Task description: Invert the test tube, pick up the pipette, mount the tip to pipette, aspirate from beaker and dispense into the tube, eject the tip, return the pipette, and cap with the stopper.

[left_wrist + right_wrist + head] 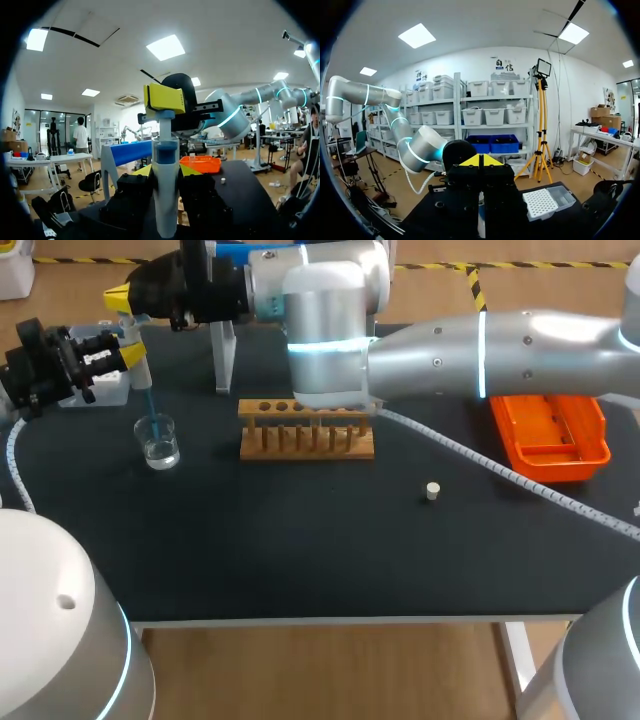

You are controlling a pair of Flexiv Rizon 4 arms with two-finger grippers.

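orange tray (560, 468), black table (300, 540), white stopper (432, 491)

Lab bench, no question: this is a robot lab set up for wet chemistry. The left tool (122, 360) is clamped round a pipette (135, 358), and straight below it a glass beaker (159, 442) with liquid in it takes the blue tip (147, 405). Just beside the tool, toward the middle of the black worktop (300, 560), stands a wooden test tube rack (306, 430) with its row of holes. Right behind the tool sits a white tip box (100, 385). Well away from it lie a small white stopper (432, 491) and an orange tray (550, 435). Overhead, the silver right arm (500, 350), light rings glowing, spans the rack.
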